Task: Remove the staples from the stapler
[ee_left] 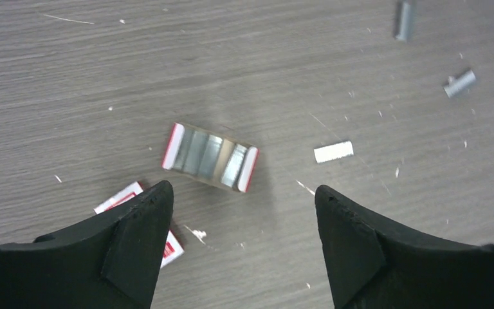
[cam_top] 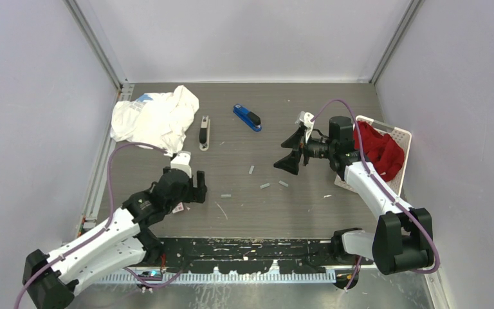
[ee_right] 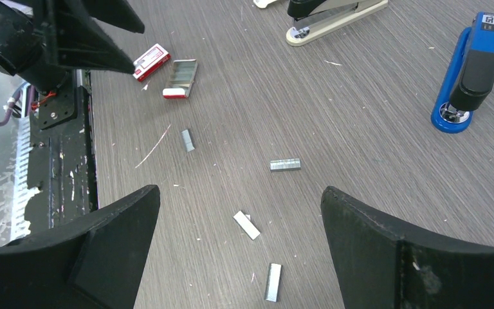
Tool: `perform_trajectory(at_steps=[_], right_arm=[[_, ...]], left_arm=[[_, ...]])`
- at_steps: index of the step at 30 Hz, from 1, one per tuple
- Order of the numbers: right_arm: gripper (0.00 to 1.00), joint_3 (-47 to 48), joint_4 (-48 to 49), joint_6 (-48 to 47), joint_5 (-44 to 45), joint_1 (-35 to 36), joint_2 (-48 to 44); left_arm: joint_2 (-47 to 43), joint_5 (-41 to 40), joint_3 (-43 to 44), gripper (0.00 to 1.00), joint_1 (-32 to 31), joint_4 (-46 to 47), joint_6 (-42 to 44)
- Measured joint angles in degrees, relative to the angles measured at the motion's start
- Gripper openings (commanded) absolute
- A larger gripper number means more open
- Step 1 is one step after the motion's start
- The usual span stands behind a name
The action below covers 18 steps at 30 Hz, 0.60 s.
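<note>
4 short silvery-grey strips of staples [ee_right: 285,165] lie flat and loose on the table [cam_top: 296,215], scattered apart from one another at differing angles. Behind them rest 2 staplers, near each other but not touching. The beige stapler [cam_top: 204,132] has a black top and points front to back. The blue stapler [cam_top: 247,117], also black-topped, sits upright on its base, set diagonally.

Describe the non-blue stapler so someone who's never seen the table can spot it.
Find the crumpled white cloth at the table's far left. Just right of it lies the beige stapler, lengthwise toward the back wall. Its beige body and black top set it apart from the blue stapler, which lies slanted farther right.
</note>
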Motion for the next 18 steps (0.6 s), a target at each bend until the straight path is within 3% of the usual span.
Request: perform_trajectory(at_steps=[4, 7, 12, 18], right_arm=[[1.00, 0.00, -0.02, -0.02, 0.00, 0.00, 0.00], [1.00, 0.00, -0.02, -0.11, 0.02, 0.00, 0.00], [1.00, 0.02, -0.04, -0.37, 0.02, 0.00, 0.00], [1.00, 0.02, -0.09, -0.44, 0.04, 0.00, 0.00]], left_arm=[[2.49, 5.77, -0.11, 0.55, 9.35, 3.67, -0.39], [4.79, 10.80, -0.11, 0.33, 16.22, 6.03, -1.40], [8.41, 15.67, -0.13, 0.02, 17.99, 6.25, -4.22], [8.04, 16.15, -0.57, 0.00, 17.18, 3.13, -9.77]])
